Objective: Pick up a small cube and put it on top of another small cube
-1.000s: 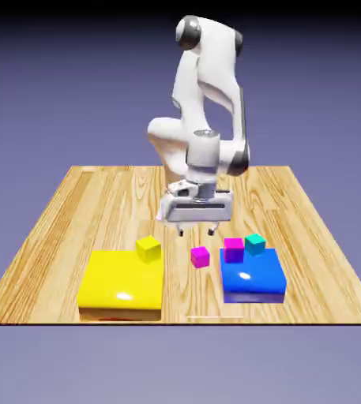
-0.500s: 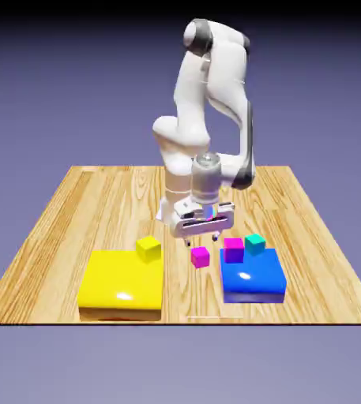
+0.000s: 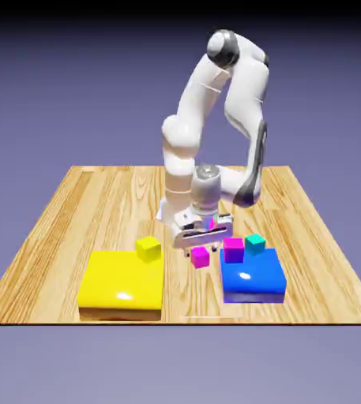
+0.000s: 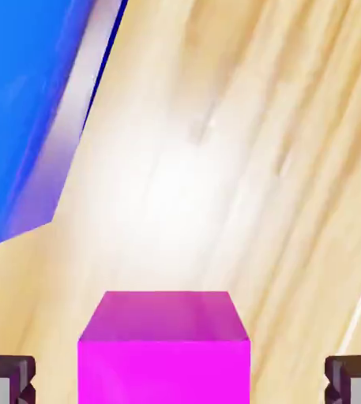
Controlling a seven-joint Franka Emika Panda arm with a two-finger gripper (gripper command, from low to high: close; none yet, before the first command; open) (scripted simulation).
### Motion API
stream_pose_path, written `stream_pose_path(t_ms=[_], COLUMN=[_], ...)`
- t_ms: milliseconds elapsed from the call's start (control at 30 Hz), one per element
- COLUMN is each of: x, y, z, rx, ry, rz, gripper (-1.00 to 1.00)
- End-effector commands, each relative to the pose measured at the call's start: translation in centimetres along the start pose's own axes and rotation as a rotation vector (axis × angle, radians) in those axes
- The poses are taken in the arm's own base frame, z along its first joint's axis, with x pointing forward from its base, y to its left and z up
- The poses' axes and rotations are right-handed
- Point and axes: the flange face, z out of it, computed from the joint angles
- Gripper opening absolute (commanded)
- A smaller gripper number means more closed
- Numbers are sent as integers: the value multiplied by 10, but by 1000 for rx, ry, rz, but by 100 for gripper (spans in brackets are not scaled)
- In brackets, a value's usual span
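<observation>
Lining up over the small magenta cube [image 4: 164,372] is as far as I have come: my pincer [image 4: 180,379] stands wide apart, the cube between its tips, untouched. Gripping, lifting and stacking all remain. The yellow cube [image 3: 148,249], my likely target, waits off toward the exterior view's left of my pincer.

A plain blue-violet backdrop [image 3: 33,95] surrounds the wooden table [image 3: 88,209].

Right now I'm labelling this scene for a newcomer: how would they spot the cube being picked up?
Find the flat blue block. Beside it, toward the exterior view's left, a small magenta cube sits directly on the wood, unlike its magenta neighbour.
</observation>
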Motion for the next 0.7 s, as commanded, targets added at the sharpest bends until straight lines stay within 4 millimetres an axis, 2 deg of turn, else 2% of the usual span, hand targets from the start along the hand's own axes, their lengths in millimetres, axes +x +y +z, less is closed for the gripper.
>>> stream_pose_path(t_ms=[0, 100, 133, 167, 467, 667], x=[-1, -5, -5, -5, 4, 3], y=[1, 2, 2, 2, -2, -1], z=[5, 18, 18, 18, -24, -42], rx=[-1, -1, -1, -1, 4, 7], ry=[-5, -20, -20, -20, 17, 15], rz=[1, 3, 3, 3, -1, 0], gripper=[0, 0, -100, -100, -100, -100])
